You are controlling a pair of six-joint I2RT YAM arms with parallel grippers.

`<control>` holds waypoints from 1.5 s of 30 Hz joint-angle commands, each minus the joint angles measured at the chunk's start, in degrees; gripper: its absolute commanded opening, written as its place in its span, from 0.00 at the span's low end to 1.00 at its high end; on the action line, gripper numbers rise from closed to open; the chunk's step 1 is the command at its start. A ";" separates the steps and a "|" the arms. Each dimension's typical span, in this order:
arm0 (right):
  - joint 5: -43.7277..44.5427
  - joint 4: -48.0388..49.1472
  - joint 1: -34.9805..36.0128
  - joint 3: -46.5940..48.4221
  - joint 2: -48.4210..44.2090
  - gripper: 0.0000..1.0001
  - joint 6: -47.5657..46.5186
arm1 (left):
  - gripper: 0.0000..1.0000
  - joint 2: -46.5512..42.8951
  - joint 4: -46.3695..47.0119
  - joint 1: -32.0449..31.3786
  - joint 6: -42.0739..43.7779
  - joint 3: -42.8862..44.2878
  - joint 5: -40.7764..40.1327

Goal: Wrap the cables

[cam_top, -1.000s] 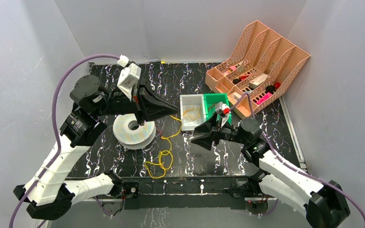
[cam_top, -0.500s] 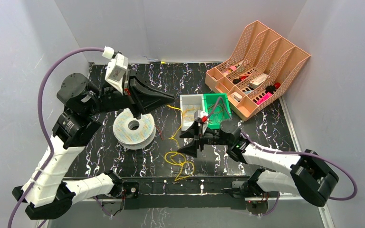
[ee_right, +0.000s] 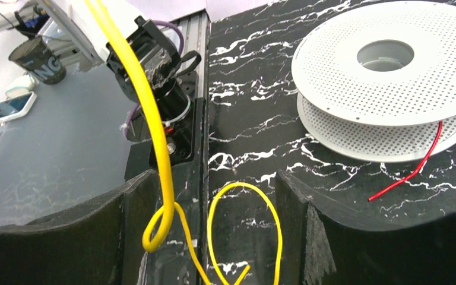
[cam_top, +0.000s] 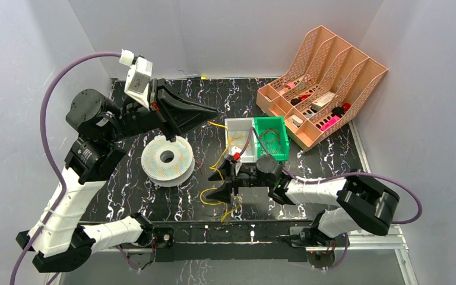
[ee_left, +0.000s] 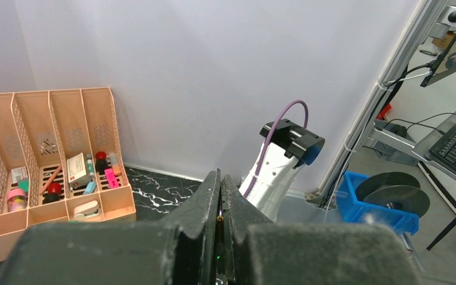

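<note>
Judging from its slack coils, the yellow cable (ee_right: pixel 161 160) is very light and limp, keeps no shape of its own, and probably slides easily between smooth pads. It will trail and snag rather than push, so it needs tension to lie neatly on the white spool (cam_top: pixel 153 161). Location: one stretch climbs steeply off the table (ee_right: pixel 261 119) toward the raised left gripper (cam_top: pixel 214 111). The rest lies in loose loops on the marbled top near the front edge, beside the spool and, as far as I can tell, not touching it. Left claw: clenched tight; the lifted strand ends at its tip, which suggests it pinches the cable's end, though the contact itself is too small to see. Right gripper (cam_top: pixel 217 193): released, fingers spread low over the loops, grasping nothing. Best hold, in my judgement: the single straight run just above the loops, not the tangle, so only one strand is taken and slack can feed out. View notes: the right wrist shows a loop sitting between the open fingers, the rising strand passing close by one finger, and a red wire (ee_right: pixel 420 167) poking from under the spool, all hard to read from above. The top view alone gives the cable's whole route, plus the white bin (cam_top: pixel 227 142) and green bin (cam_top: pixel 263 123) behind. The left wrist shows shut jaws, wall and the file organizer (ee_left: pixel 101 119); no cable is readable there.
</note>
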 commanded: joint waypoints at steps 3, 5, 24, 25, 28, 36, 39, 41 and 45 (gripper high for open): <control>4.23 18.03 1.71 2.05 5.61 0.76 7.02 | 0.00 -0.37 4.19 -0.25 -2.25 1.34 -0.91; 4.78 20.93 2.82 2.95 8.18 0.75 8.21 | 0.00 -0.39 4.61 -0.24 -2.45 1.24 -1.34; 9.93 29.92 6.25 1.99 17.59 0.16 11.20 | 0.00 -2.61 4.68 -0.25 -0.90 1.93 -9.73; 10.59 30.00 6.25 1.17 17.26 0.14 11.14 | 0.00 -2.75 4.54 -0.25 -0.59 2.41 -10.18; 13.47 30.01 6.25 -1.67 15.41 0.11 10.39 | 0.00 -2.87 4.00 -0.22 0.60 4.26 -11.75; 23.27 22.49 6.16 -9.97 5.94 0.00 6.20 | 0.00 -5.07 3.91 -0.18 4.00 6.84 -17.03; 27.98 17.52 6.16 -12.51 0.01 0.00 4.19 | 0.00 -6.14 3.69 -0.23 4.92 6.82 -18.56; 31.59 13.26 6.16 -13.98 -4.48 0.00 2.75 | 0.00 -6.88 3.41 -0.25 5.63 6.79 -19.21; 42.08 2.83 5.72 -16.34 -14.47 0.00 0.10 | 0.00 -8.16 1.66 -0.24 7.17 7.20 -20.88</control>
